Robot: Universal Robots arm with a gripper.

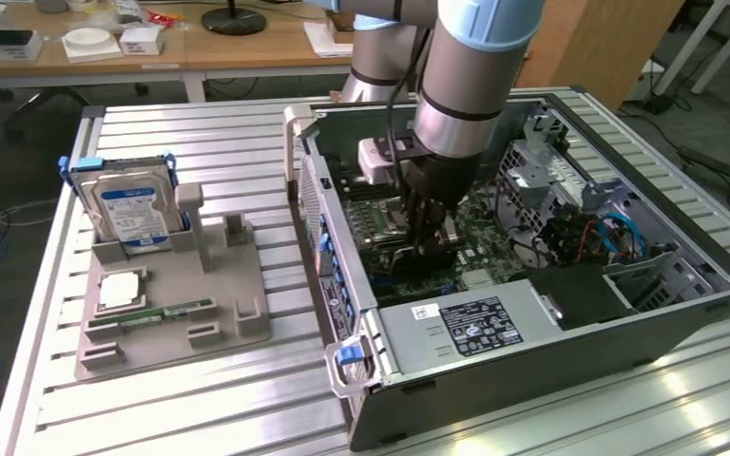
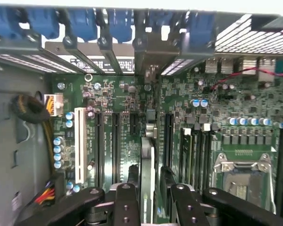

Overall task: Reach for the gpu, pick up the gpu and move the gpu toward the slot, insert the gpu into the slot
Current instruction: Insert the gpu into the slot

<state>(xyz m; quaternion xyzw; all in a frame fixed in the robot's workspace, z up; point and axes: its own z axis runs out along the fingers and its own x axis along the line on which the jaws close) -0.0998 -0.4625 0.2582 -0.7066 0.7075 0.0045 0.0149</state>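
My gripper point(image 1: 426, 249) reaches down into the open computer case point(image 1: 378, 380), just over the green motherboard point(image 1: 473, 228). In the wrist view the gpu point(image 2: 146, 155) stands edge-on between the black fingers point(image 2: 132, 176), upright on the board in line with a long black slot point(image 2: 149, 120). Its silver end bracket point(image 2: 151, 75) reaches up to the rear card openings. The fingers flank the card, and are closed on it, so the gripper point(image 2: 148, 179) is holding it. Whether the card sits fully down in the slot I cannot tell.
Other black slots point(image 2: 116, 136) and a white slot point(image 2: 80, 146) lie beside the card, with a CPU socket point(image 2: 240, 174) on the other side. Outside the case, a grey fixture point(image 1: 175, 313) holds a blue-labelled hard drive point(image 1: 137, 209) and a green memory stick point(image 1: 168, 311). A power supply point(image 1: 467, 328) fills the case's near end.
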